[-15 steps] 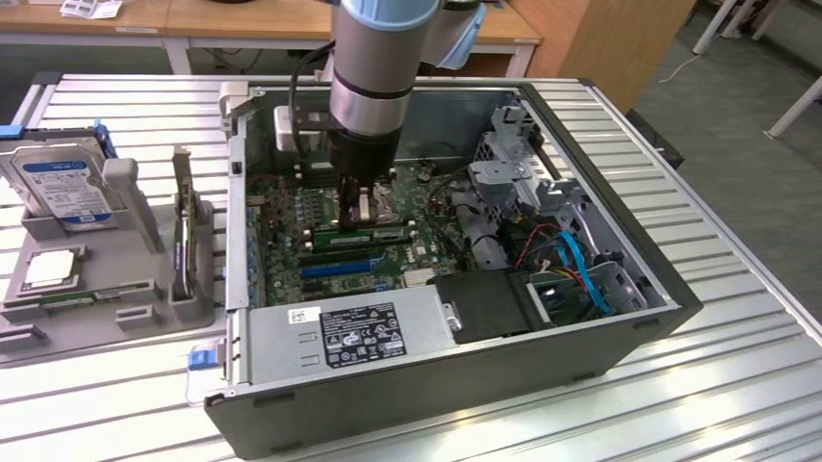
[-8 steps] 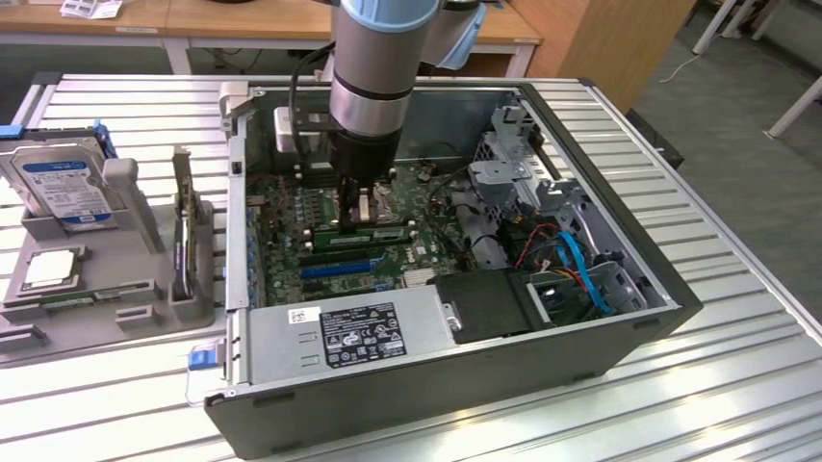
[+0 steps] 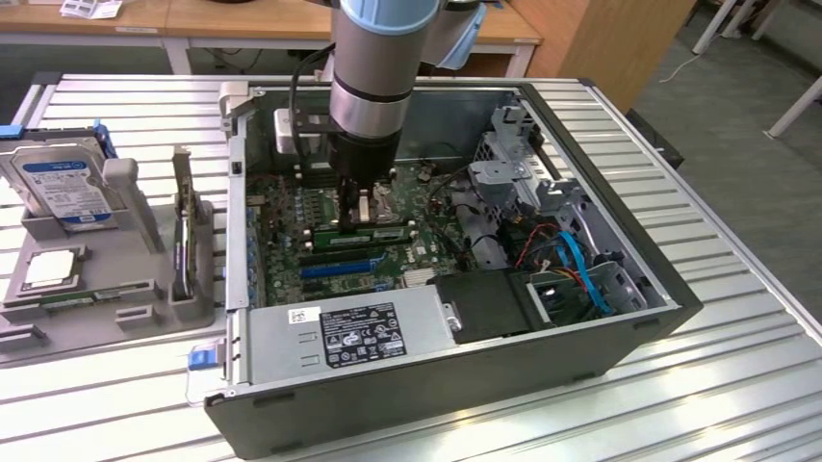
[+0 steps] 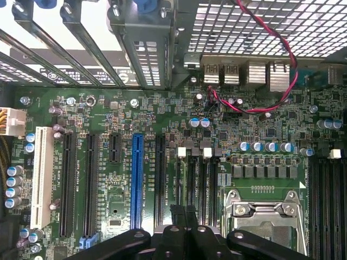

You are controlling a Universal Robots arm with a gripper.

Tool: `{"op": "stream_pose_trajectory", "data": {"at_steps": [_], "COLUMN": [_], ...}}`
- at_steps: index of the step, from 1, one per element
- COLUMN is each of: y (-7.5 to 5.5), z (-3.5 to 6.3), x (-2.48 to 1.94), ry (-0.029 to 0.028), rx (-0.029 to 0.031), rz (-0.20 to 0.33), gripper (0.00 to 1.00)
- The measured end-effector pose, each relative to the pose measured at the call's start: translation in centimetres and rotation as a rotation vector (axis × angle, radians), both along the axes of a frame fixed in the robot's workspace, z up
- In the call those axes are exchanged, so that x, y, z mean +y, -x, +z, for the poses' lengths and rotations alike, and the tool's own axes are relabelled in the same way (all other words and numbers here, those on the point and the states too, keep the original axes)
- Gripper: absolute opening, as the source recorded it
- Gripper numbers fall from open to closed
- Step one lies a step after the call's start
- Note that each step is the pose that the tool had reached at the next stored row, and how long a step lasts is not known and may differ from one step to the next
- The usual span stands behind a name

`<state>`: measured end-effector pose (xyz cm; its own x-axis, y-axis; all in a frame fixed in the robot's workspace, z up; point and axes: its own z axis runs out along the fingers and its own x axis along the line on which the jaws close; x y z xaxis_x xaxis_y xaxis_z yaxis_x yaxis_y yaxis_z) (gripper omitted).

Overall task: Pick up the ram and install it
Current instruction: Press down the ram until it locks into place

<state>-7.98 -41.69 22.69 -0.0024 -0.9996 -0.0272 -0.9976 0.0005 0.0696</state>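
While lowered over the glossy green motherboard point(image 4: 217, 141), black metal hand point(image 4: 184, 214) fully closed, gripping nothing visible, slim green ram point(image 3: 364, 234) just below it.

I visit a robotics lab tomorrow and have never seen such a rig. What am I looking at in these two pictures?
The grey jointed column is a robot arm. The black gripper at its end serves as its hand. One picture comes from a camera off the arm, the other from a camera on its wrist, looking down at the green motherboard. The open dark computer case lies on a ribbed metal table. At the exterior view's left, a grey holder carries a silver hard drive and a square silver chip. The gripper is shut, just above the long green ram stick. Whether they touch is unclear.
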Motion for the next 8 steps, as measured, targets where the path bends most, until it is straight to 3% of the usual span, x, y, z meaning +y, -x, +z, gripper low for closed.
{"op": "stream_pose_trajectory", "data": {"at_steps": [8], "y": [0.0], "z": [-0.12], "x": [0.0], "ry": [0.0001], "rx": [0.0001], "rz": [0.0], "gripper": [0.1]}}
